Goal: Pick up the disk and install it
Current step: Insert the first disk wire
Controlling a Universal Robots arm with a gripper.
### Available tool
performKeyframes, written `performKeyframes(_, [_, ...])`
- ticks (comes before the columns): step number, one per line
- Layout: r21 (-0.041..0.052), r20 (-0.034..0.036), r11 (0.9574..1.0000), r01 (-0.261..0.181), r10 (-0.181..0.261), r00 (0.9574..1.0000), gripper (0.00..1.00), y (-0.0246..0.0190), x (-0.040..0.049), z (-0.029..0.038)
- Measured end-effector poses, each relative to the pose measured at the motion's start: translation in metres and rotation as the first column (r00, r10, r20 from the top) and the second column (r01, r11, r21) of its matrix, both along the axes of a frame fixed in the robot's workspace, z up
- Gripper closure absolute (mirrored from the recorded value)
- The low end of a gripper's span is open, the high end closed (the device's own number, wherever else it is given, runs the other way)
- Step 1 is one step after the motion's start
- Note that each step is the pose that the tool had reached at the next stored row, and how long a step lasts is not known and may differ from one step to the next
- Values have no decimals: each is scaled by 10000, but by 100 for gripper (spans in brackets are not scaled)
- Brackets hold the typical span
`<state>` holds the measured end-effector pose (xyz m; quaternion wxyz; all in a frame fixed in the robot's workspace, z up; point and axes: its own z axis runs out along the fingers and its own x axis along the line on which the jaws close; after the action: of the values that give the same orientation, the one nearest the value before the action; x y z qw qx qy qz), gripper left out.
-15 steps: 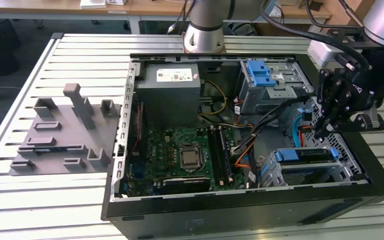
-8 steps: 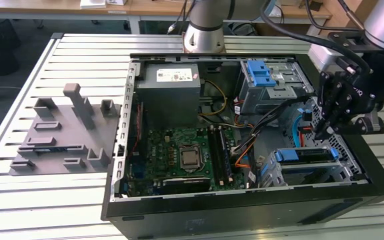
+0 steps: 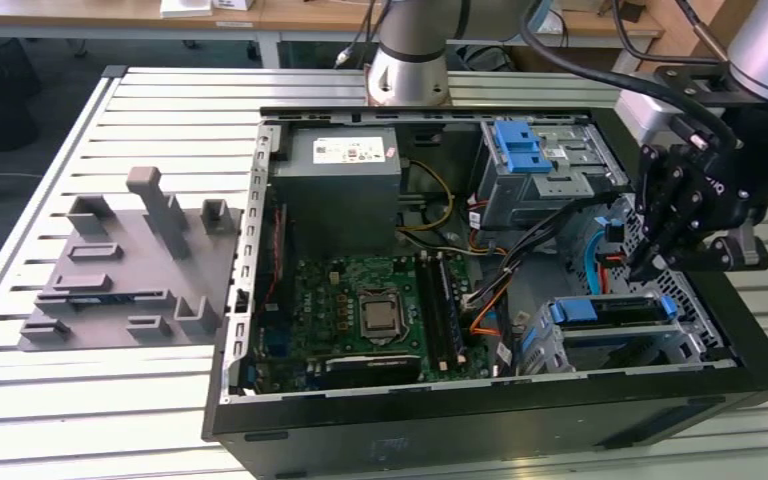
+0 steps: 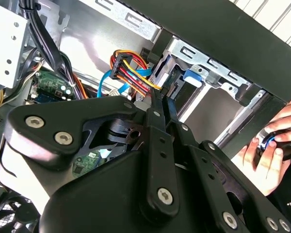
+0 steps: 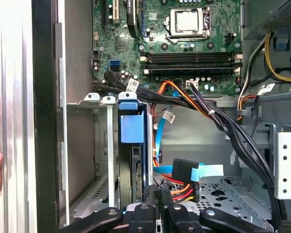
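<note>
The disk (image 3: 606,310), a flat silver hard drive framed in a blue plastic carrier, stands on edge in the grey metal drive cage (image 3: 678,345) at the corner of the open black computer case (image 3: 491,420). By its look it is already in its bay. In the first wrist view the disk (image 5: 132,127) shows its blue tab at the mouth of the slot, with the dark body running down behind.

I judge it dense for its size, stiff, smooth on the faces and sensitive to knocks. The carrier would flex a little. The blue tab or the long carrier edges look like the safest hold, not the label face.

The black gripper (image 3: 648,268) hangs above the cage on the exterior view's right, apart from the disk. Its fingers are drawn together with something thin between them, most likely a cable.

In the first wrist view the gripper (image 5: 157,191) points near the bundle of orange, red and blue cables (image 5: 184,174) just beside the cage, with the green motherboard (image 5: 184,48) beyond. The second wrist view brings in a person's hand (image 4: 266,155) outside the case wall, curled round a small dark object. The exterior view adds the slatted aluminium table (image 3: 157,400) and a grey stepped fixture block (image 3: 131,270) lying well apart from the case.
</note>
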<state>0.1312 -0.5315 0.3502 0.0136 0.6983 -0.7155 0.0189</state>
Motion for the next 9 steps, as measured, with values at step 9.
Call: performKeyframes(9, [4, 0, 10000, 41, -41, 10000, 84, -29, -1, -14])
